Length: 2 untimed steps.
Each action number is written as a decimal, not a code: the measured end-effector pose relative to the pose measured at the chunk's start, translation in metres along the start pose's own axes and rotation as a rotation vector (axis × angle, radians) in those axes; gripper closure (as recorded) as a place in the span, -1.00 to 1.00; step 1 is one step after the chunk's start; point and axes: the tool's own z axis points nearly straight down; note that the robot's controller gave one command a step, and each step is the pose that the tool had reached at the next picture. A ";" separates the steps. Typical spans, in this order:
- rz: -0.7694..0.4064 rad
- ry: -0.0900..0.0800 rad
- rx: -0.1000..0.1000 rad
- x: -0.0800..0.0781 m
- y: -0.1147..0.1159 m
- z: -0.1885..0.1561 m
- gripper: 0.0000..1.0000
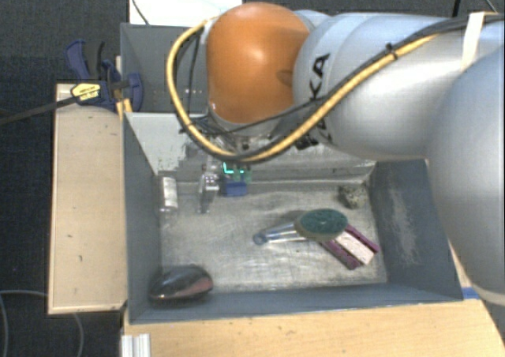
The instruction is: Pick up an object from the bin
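My gripper (207, 188) hangs low over the back left part of the bin, just under the orange wrist cover. A small blue block (235, 182) sits right beside it on its right, partly hidden under the wrist. I cannot tell whether the block touches the gripper. A short silvery cylinder (168, 193) stands a little to the left of the gripper, near the bin's left wall.
A green round disc on a silvery handle (309, 226) lies mid-bin, with a purple and white block (353, 247) against its right side. A dark oval thing (181, 283) rests in the front left corner. A small grey piece (352, 196) lies at the back right. The arm covers the bin's back right.
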 end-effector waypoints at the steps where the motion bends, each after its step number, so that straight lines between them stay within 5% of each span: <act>1: 0.290 0.000 0.002 0.003 -0.040 0.097 -1.00; 2: 0.080 -0.007 0.006 -0.013 0.019 0.151 -1.00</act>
